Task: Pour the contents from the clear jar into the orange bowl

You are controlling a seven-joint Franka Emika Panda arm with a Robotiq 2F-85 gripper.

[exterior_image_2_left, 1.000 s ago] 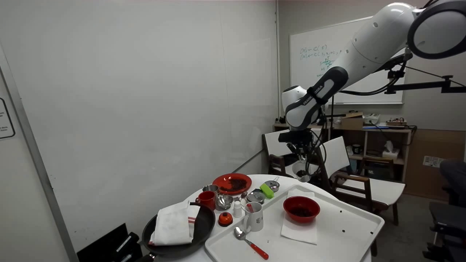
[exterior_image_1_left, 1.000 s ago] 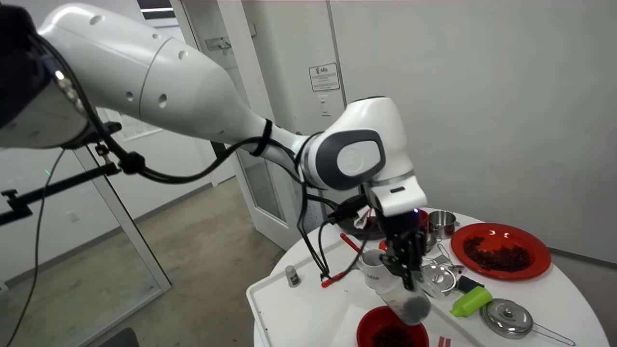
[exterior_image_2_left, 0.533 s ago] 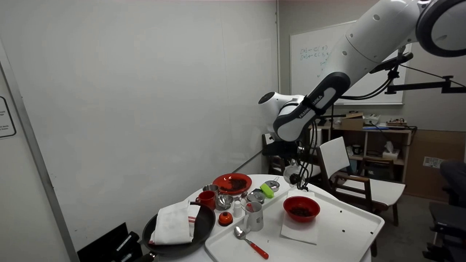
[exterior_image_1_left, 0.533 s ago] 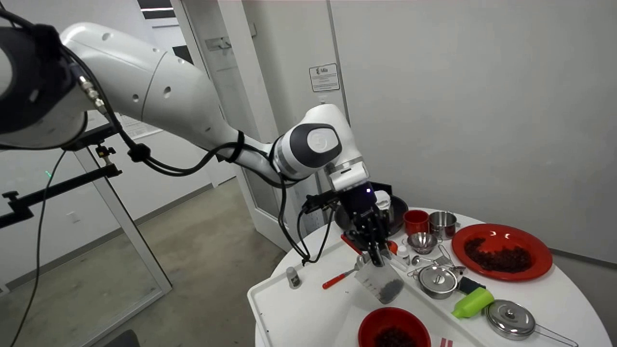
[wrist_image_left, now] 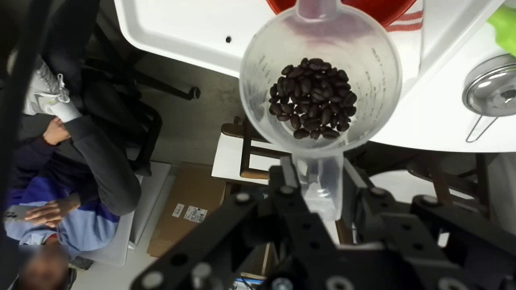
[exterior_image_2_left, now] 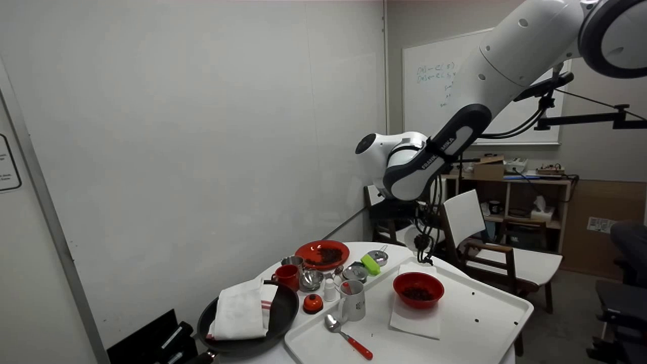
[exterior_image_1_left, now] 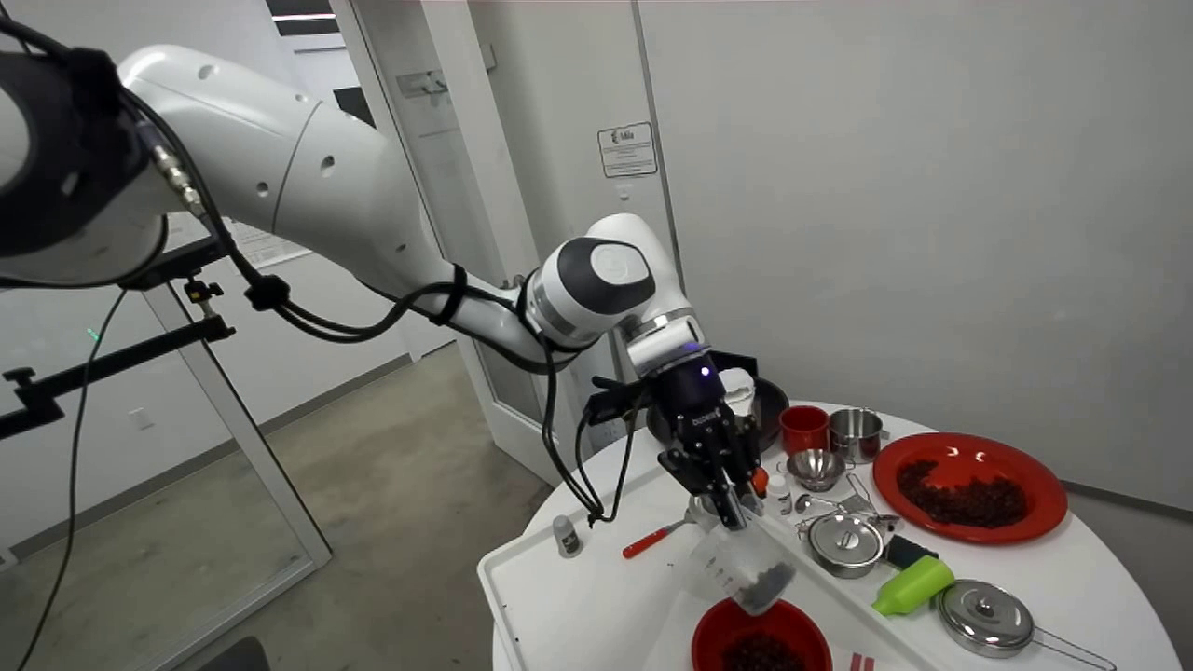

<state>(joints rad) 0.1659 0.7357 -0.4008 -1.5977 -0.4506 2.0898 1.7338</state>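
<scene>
Pincer clamped on the handle of the clear jar, which hangs, dark beans inside, near the orange bowl. Tipping before the spout lies over the bowl, or the handle twisting in the grip, could scatter beans onto the tray.

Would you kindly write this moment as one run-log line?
gripper: shut on handle of clear jar | jar: aloft, dark beans inside | orange bowl: on cloth, dark contents inside | pouring: none visible
</scene>
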